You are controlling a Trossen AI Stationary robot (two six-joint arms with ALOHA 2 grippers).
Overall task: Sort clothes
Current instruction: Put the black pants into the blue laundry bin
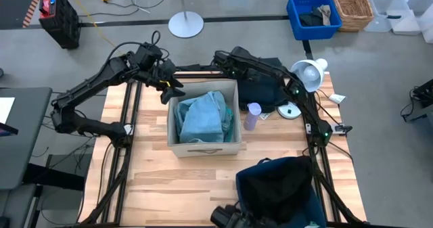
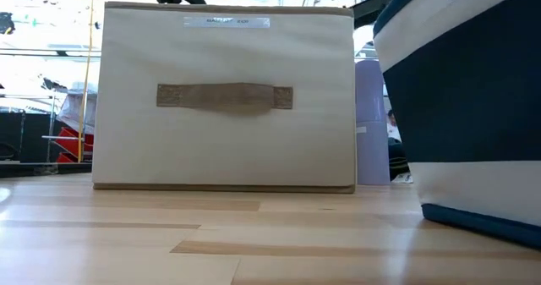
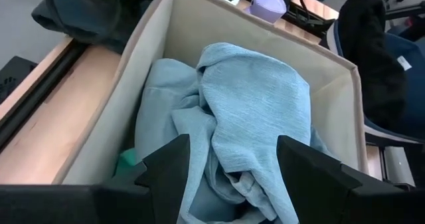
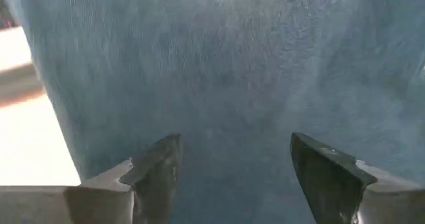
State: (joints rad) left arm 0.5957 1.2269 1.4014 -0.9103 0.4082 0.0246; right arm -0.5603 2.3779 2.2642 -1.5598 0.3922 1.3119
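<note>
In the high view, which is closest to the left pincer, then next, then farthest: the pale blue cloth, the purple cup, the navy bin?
From the left pincer:
1. Pale blue cloth, inside the beige box beside it.
2. Purple cup, just past the box's right wall.
3. Navy bin, at the table's near right corner.

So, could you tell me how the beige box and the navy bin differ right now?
The beige box is square with stiff upright walls; the navy bin is rounder and soft-sided. The box holds a pale blue-grey garment; the bin holds a black garment. The box sits mid-table, the bin at the near edge. Both are open-topped.
</note>
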